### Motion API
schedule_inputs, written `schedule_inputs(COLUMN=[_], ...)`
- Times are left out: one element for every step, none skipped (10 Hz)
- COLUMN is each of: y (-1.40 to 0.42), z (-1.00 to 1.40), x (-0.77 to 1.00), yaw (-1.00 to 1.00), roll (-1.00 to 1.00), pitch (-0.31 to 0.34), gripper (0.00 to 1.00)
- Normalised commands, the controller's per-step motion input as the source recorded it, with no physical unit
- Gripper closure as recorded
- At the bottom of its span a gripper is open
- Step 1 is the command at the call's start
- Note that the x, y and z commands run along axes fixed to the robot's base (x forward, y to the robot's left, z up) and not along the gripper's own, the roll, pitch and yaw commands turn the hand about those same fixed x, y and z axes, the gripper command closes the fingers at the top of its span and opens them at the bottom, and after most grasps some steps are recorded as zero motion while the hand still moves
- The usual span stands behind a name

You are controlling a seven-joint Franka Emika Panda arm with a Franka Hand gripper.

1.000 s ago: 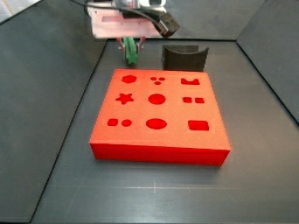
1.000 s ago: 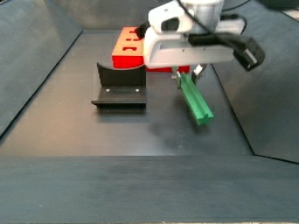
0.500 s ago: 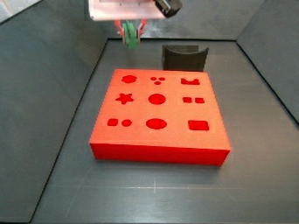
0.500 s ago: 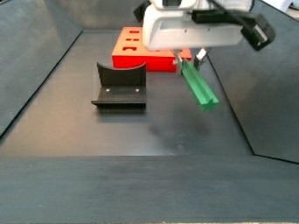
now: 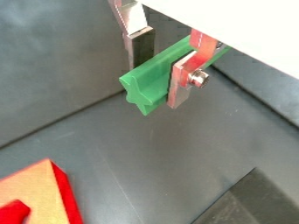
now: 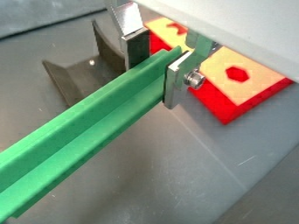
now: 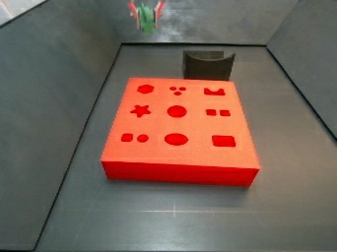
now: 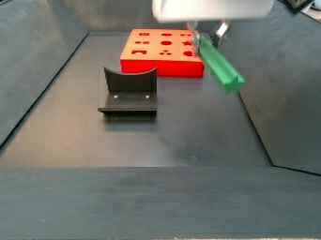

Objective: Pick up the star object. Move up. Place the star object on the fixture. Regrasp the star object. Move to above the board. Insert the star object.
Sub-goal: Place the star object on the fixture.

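My gripper (image 5: 162, 72) is shut on the star object (image 5: 152, 80), a long green peg with a star-shaped end, held near one end. It also shows in a wrist view (image 6: 87, 146), running long past the fingers (image 6: 176, 80). In a side view the peg (image 8: 224, 67) hangs high above the floor, right of the fixture (image 8: 128, 93) and near the red board (image 8: 163, 52). In a side view only the fingertips and peg (image 7: 146, 17) show at the top edge, behind the board (image 7: 180, 128) and left of the fixture (image 7: 207, 65).
Dark floor lies under the gripper, with sloped dark walls (image 8: 38, 75) around the work area. The board has several cut-out holes, among them a star hole (image 7: 140, 110).
The gripper has risen with the star object in it, lifting it well off the floor; most of the gripper body has left both side views at the top.
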Motion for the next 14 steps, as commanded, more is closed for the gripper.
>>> schedule_inputs(y=[0.00, 0.00, 0.00, 0.01, -0.10, -0.10, -0.08, -0.07, -0.06, -0.06, -0.05, -0.04, -0.03, -0.02], z=[0.79, 0.61, 0.38, 0.21, 0.20, 0.19, 0.16, 0.15, 0.12, 0.12, 0.10, 0.09, 0.07, 0.07], x=[-0.01, -0.01, 0.01, 0.01, 1.00, 1.00, 1.00, 1.00, 1.00, 1.00, 1.00, 1.00, 1.00, 1.00], yaw=[-0.01, -0.01, -0.01, -0.01, -1.00, -1.00, -0.73, -0.50, -0.28, -0.21, -0.13, -0.09, -0.07, -0.07], roll=[0.00, 0.00, 0.00, 0.00, -0.18, -0.19, -0.20, -0.19, -0.15, -0.13, -0.13, -0.13, -0.13, -0.13], pitch=[0.039, 0.049, 0.064, 0.077, -0.186, -0.180, -0.128, -0.088, -0.036, -0.014, 0.027, 0.051, 0.079, 0.093], gripper=[1.00, 1.00, 1.00, 1.00, 1.00, 1.00, 1.00, 1.00, 1.00, 1.00, 1.00, 1.00, 1.00, 1.00])
